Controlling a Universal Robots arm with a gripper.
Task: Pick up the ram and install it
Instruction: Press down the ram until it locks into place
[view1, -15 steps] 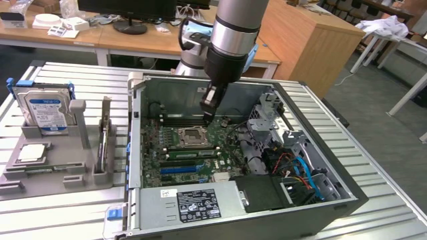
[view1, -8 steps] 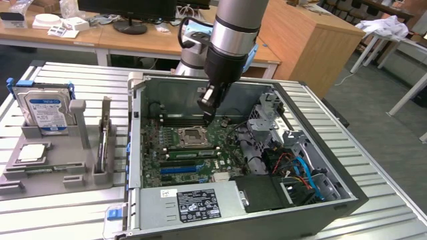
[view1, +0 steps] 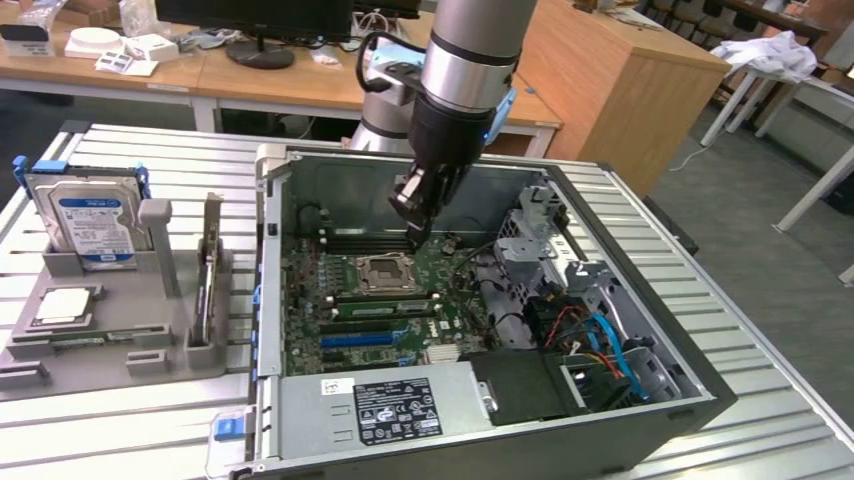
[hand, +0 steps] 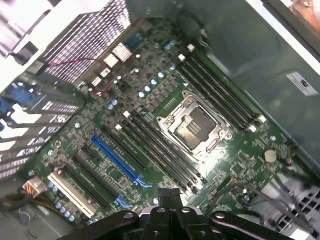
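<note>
Hovering clenched and empty over the motherboard's memory slots (view1: 380, 240), the fingers (view1: 416, 232) sit inside the PC case (view1: 694, 400). The ram (view1: 210, 275) appears to stand on edge in the grey tray (view1: 80, 345) — well apart, toward the exterior view's left — its long axis roughly parallel to the slots.

A silver-grey tubular arm (view1: 467, 50) with blue joint caps carries a black gripper (view1: 416, 215).

motherboard (hand: 165, 95) green | slot (hand: 117, 160) blue | hard drive (view1: 96, 222) silver, blue label
</note>
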